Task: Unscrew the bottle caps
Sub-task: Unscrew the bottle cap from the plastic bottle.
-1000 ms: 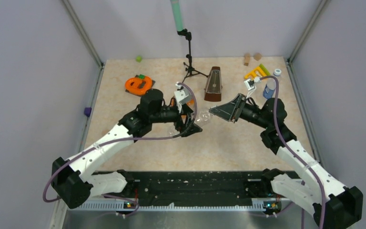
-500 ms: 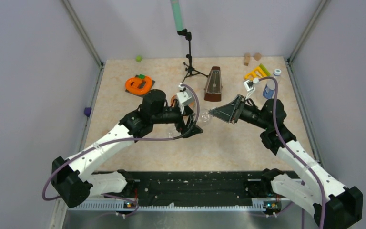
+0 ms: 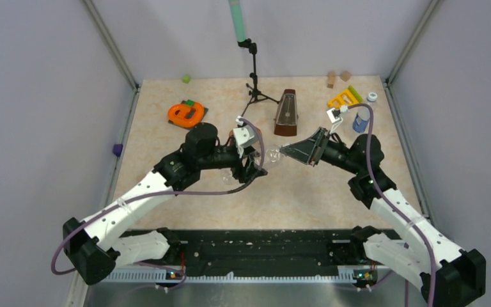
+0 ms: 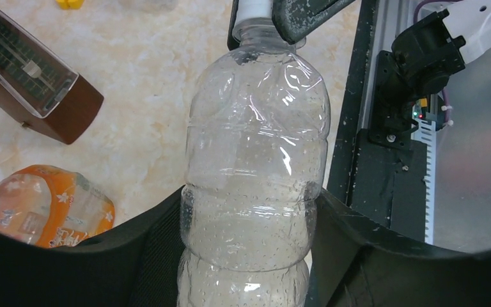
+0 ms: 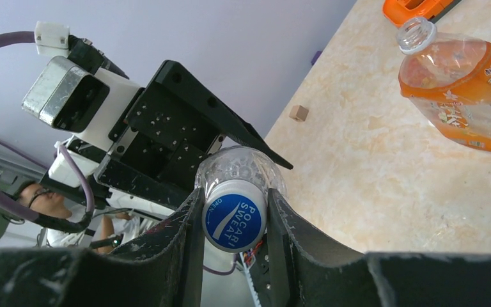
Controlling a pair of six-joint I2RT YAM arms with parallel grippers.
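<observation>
A plain clear bottle (image 4: 256, 160) hangs in the air between the two arms, lying roughly level (image 3: 270, 157). My left gripper (image 4: 252, 195) is closing on its ribbed waist. My right gripper (image 5: 234, 192) is shut on the bottle's cap (image 5: 234, 214), a white one with a blue printed top, also seen from the side (image 4: 254, 7). The squat orange bottle (image 5: 467, 83) stands on the table below with its neck uncapped (image 4: 51, 204). A blue-labelled bottle (image 3: 360, 120) stands at the back right, with its white cap (image 3: 372, 97) on.
A brown metronome (image 3: 286, 113) lies just behind the grippers. A black tripod stand (image 3: 254, 77) is at the back centre, an orange toy (image 3: 186, 113) at the back left, a yellow piece (image 3: 344, 97) and wooden blocks (image 3: 331, 79) at the back right.
The left jaws stood wide around the clear bottle and are now closing on its waist. The left arm shifted slightly left. The right gripper has kept its hold on the cap.
</observation>
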